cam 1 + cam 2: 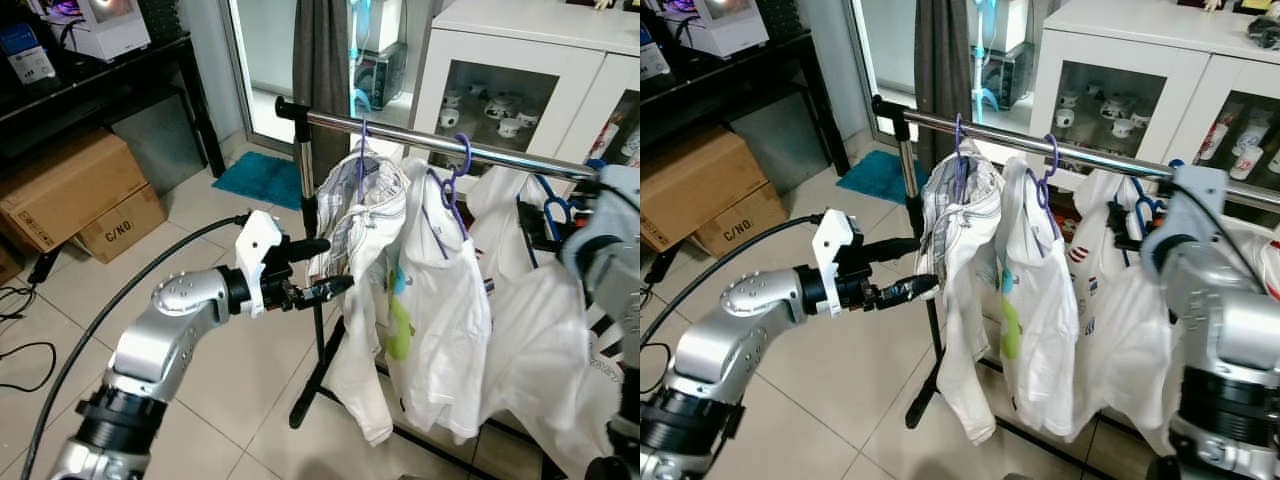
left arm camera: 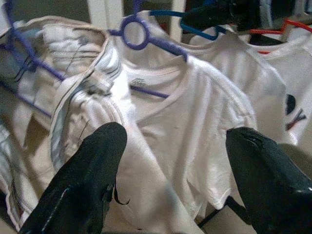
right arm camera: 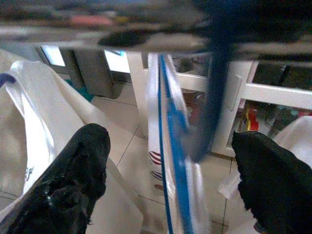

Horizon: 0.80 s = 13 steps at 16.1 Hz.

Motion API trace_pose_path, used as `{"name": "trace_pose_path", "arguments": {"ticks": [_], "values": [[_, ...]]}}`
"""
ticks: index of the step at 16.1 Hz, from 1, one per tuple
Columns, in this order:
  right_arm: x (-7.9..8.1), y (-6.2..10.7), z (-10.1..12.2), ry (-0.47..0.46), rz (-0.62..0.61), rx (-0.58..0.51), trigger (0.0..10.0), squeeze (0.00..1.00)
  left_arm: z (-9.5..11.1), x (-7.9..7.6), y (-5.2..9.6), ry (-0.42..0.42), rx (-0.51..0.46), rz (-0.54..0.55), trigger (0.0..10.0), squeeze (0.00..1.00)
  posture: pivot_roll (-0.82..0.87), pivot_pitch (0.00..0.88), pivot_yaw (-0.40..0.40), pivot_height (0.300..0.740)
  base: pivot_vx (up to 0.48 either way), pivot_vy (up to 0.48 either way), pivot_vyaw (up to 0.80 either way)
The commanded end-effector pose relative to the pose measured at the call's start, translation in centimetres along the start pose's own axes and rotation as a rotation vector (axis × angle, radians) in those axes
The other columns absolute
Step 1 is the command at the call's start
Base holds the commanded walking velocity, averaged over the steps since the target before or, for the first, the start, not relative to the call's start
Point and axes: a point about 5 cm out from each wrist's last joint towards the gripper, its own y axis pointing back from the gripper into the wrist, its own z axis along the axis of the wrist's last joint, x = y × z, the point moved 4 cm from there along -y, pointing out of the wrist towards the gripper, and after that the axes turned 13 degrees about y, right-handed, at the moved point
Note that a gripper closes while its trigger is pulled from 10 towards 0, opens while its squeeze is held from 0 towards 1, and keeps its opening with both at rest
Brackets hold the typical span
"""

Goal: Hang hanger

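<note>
A shiny metal rail (image 1: 440,142) is standing on a black stand (image 1: 312,330) over a pale tile floor (image 1: 200,300). Clothes are hanging on it.

The blue hanger (image 3: 170,141) is thin and made of plastic, and a white shirt (image 1: 540,370) is hanging on it. Its dark blue hook (image 3: 214,87) is reaching up to the rail, and it looks blurry there. It is sitting toward the right end of the rail, next to two purple hangers (image 1: 452,190) with white shirts.

The right gripper (image 3: 170,170) is up by the rail, and its two black fingers are wide apart, one on each side of the blue hanger, holding nothing.

The left gripper (image 1: 325,268) is pointing at the striped shirt (image 1: 350,215) by the pole. Its fingers (image 2: 87,175) are apart too, and empty.
</note>
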Motion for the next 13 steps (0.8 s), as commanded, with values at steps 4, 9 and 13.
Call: {"name": "trace_pose_path", "arguments": {"ticks": [4, 9, 13], "values": [[-0.4, 0.3, 0.4, -0.045, 0.017, -0.002, 0.0, 0.00, 1.2, -0.5, -0.4, -0.035, 0.019, -0.052, 10.0, 0.00, -0.16, 0.000, 0.059, 0.740, 0.000, 0.000, 0.00], [-0.5, 0.2, -0.1, -0.043, 0.023, 0.017, 0.0, 0.00, 1.3, -0.8, -0.5, -0.037, 0.035, -0.080, 10.0, 0.00, -0.16, 0.000, 0.061, 0.740, 0.000, 0.000, 0.00], [-0.3, 0.1, -0.5, -0.031, 0.034, 0.029, 0.0, 0.00, 1.2, -1.2, -0.3, -0.034, 0.050, -0.113, 10.0, 0.00, -0.16, 0.000, 0.061, 0.740, 0.000, 0.000, 0.00]]}}
